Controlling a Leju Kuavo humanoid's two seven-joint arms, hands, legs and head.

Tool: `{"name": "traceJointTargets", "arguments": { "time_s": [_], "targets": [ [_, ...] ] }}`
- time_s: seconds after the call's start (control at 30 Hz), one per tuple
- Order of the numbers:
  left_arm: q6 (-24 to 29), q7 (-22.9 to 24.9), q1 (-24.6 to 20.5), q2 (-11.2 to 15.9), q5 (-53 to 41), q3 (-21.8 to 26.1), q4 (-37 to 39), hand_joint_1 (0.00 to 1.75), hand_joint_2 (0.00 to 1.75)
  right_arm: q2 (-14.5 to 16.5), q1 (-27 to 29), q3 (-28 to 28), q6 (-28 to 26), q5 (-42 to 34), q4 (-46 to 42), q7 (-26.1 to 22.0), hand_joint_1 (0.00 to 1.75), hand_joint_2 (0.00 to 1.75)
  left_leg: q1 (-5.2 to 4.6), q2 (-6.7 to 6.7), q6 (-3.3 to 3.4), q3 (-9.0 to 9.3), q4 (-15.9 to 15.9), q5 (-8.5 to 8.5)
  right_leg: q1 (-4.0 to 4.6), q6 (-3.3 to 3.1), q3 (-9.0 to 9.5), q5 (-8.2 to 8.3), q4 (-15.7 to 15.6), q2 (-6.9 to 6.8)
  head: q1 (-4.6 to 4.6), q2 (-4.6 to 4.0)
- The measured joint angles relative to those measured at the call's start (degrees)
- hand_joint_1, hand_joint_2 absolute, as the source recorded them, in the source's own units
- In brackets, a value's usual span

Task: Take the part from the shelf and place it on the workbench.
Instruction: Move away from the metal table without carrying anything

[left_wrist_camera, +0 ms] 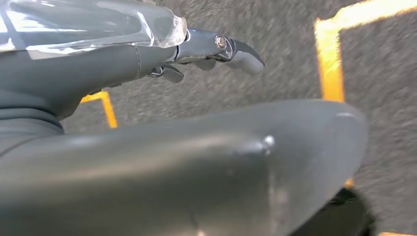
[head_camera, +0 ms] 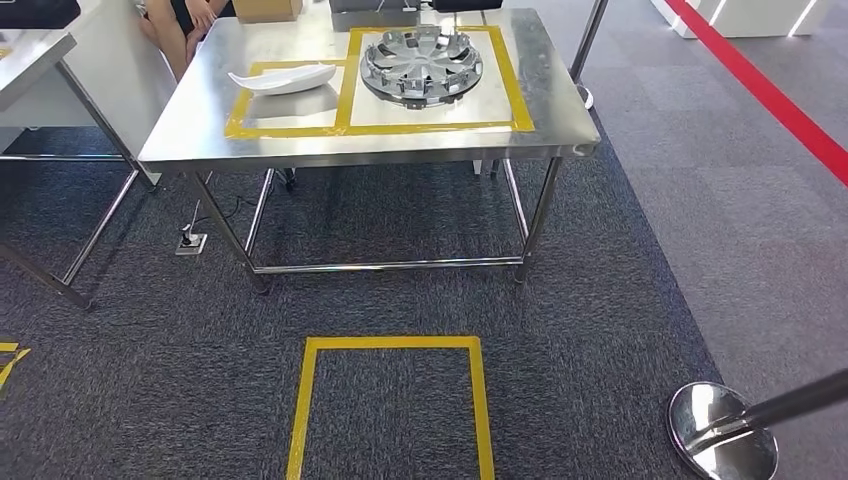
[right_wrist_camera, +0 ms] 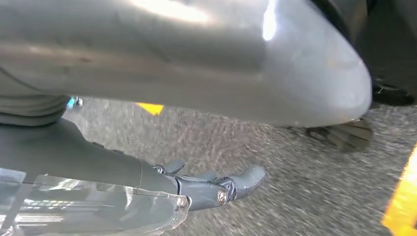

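The surface point(head_camera: 300, 150) is brushed steel, smooth and faintly reflective. On it the wheel cover point(head_camera: 421, 65) looks like glossy silver plastic, the white part point(head_camera: 283, 78) smooth and shiny. The carpet point(head_camera: 600, 330) is rough, matt grey, and the stanchion base point(head_camera: 722, 432) mirror-polished metal.

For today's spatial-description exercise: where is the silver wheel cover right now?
In the head view, the silver wheel cover lies on the steel table, inside the larger, right-hand yellow-taped square, beside the white part in the smaller taped square to its left.

Both arms hang down. The left hand point(left_wrist_camera: 216, 51) holds nothing, fingers a little bent. The right hand point(right_wrist_camera: 216, 187) looks the same.
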Motion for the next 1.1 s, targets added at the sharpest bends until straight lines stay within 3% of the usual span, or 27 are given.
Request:
{"name": "traceJointTargets", "arguments": {
  "time_s": [0.03, 0.1, 0.13, 0.17, 0.2, 0.27, 0.3, 0.33, 0.37, 0.5, 0.63, 0.7, 0.83, 1.1],
  "targets": [
    [0.13, 0.21, -0.07, -0.14, -0.02, 0.16, 0.02, 0.00, 0.87, 0.12, -0.03, -0.13, 0.14, -0.37, 0.01, 0.38, 0.00, 0.00, 0.09, -0.12, -0.26, -0.89, 2.86, -2.83, -0.04, -0.26, -0.62, 0.57, 0.02, -0.08, -0.11, 0.01],
    [0.24, 0.54, -0.22, -0.30, 0.13, 0.61, 0.02, 0.00, 1.75, 0.33, -0.06, -0.51, 0.43, -1.01, 0.01, 1.48, 0.00, 0.87, 0.17, -0.18, -0.67, -2.80, 10.15, -7.42, -0.02, -0.39, -1.97, 1.64, 0.08, -0.12, -0.28, 0.02],
    [0.23, 0.65, -0.27, -0.34, 0.25, 0.88, 0.02, 0.00, 1.75, 0.45, -0.04, -0.73, 0.55, -1.24, 0.01, 2.09, 0.00, 1.31, 0.20, -0.18, -0.77, -3.12, 12.70, -7.89, -0.01, -0.32, -2.64, 2.13, 0.13, -0.16, -0.26, 0.02],
    [0.13, 0.72, -0.31, -0.39, 0.47, 1.16, 0.01, 0.00, 1.75, 0.55, -0.01, -0.96, 0.64, -1.49, 0.01, 2.71, 0.00, 1.75, 0.23, -0.18, -0.79, -2.54, 13.39, -7.17, -0.01, -0.21, -3.26, 2.58, 0.21, -0.19, -0.28, 0.02],
    [-0.03, 0.72, -0.38, -0.45, 0.69, 1.49, 0.00, 0.00, 1.75, 0.65, 0.01, -1.19, 0.67, -1.73, 0.01, 3.18, 0.00, 1.75, 0.26, -0.18, -0.74, -0.80, 11.78, -5.70, -0.02, -0.06, -3.83, 2.97, 0.32, -0.21, -0.29, 0.01],
    [-0.59, 0.82, -0.73, -0.51, 1.26, 2.16, -0.04, 0.00, 1.75, 0.83, -0.04, -1.57, 0.68, -2.22, 0.01, 3.91, 0.00, 1.75, 0.23, -0.19, -0.45, 5.13, 3.67, -3.26, 0.02, 0.31, -4.64, 3.53, 0.68, -0.22, -0.31, 0.01],
    [-0.97, 0.97, -0.97, -0.53, 1.54, 2.54, -0.07, 0.00, 1.75, 0.90, -0.09, -1.79, 0.68, -2.45, 0.01, 4.30, 0.00, 1.75, 0.15, -0.20, -0.20, 7.79, -0.34, -2.94, 0.12, 0.55, -4.98, 3.74, 0.92, -0.25, -0.29, 0.01],
    [-1.42, 1.17, -1.18, -0.55, 1.80, 2.92, -0.08, 0.00, 1.75, 0.96, -0.16, -2.03, 0.68, -2.61, 0.01, 4.67, 0.00, 1.75, 0.05, -0.21, 0.06, 9.35, -3.10, -3.04, 0.23, 0.83, -5.22, 3.95, 1.14, -0.28, -0.27, 0.02],
    [-1.87, 1.44, -1.33, -0.58, 2.06, 3.31, -0.09, 0.00, 1.75, 1.00, -0.22, -2.25, 0.68, -2.74, 0.01, 5.02, 0.00, 1.75, -0.02, -0.21, 0.29, 9.95, -4.50, -3.25, 0.35, 0.97, -5.47, 3.96, 1.35, -0.32, -0.24, 0.02],
    [-3.15, 2.15, -1.18, -0.81, 2.77, 4.81, -0.07, 0.00, 1.75, 1.01, -0.21, -2.82, 0.73, -3.20, 0.01, 5.84, 0.00, 1.75, -0.27, -0.10, 0.90, 9.38, -4.77, -3.19, 0.27, 0.21, -5.87, 4.29, 1.43, -0.34, -0.17, 0.01],
    [-3.22, 2.25, -1.22, -0.97, 2.83, 5.57, -0.07, 0.00, 1.75, 1.07, -0.20, -3.11, 0.77, -3.31, 0.01, 5.92, 0.00, 0.00, -0.58, 0.00, 1.46, 9.05, -4.55, -2.88, -0.03, 1.31, -5.99, 5.07, 1.16, -0.30, -0.18, 0.00],
    [-3.54, 2.32, -1.22, -1.07, 3.01, 5.79, -0.07, 0.00, 1.75, 1.05, -0.19, -3.22, 0.78, -3.34, 0.01, 5.93, 0.00, 0.00, -0.69, 0.02, 1.59, 8.93, -4.50, -2.80, -0.13, 1.59, -6.06, 5.25, 1.14, -0.29, -0.18, 0.00],
    [-5.49, 2.49, -1.22, -1.20, 3.67, 6.71, -0.07, 0.00, 1.75, 1.05, -0.20, -3.72, 1.23, -3.69, 0.01, 5.72, 0.00, 1.75, -0.72, 0.01, 1.65, 8.78, -4.44, -2.76, -0.16, 1.78, -6.19, 5.38, 1.14, -0.28, -0.21, 0.01],
    [-6.56, 3.15, -0.99, -1.72, 5.81, 7.37, -0.13, 0.00, 1.75, 0.49, 0.35, -1.47, 1.03, -8.63, -0.16, 5.44, 0.00, 1.75, -0.64, 0.00, 1.62, 8.58, -4.44, -2.74, -0.08, 1.78, -6.48, 5.37, 1.24, -0.28, -0.23, 0.01]
  ]
}}
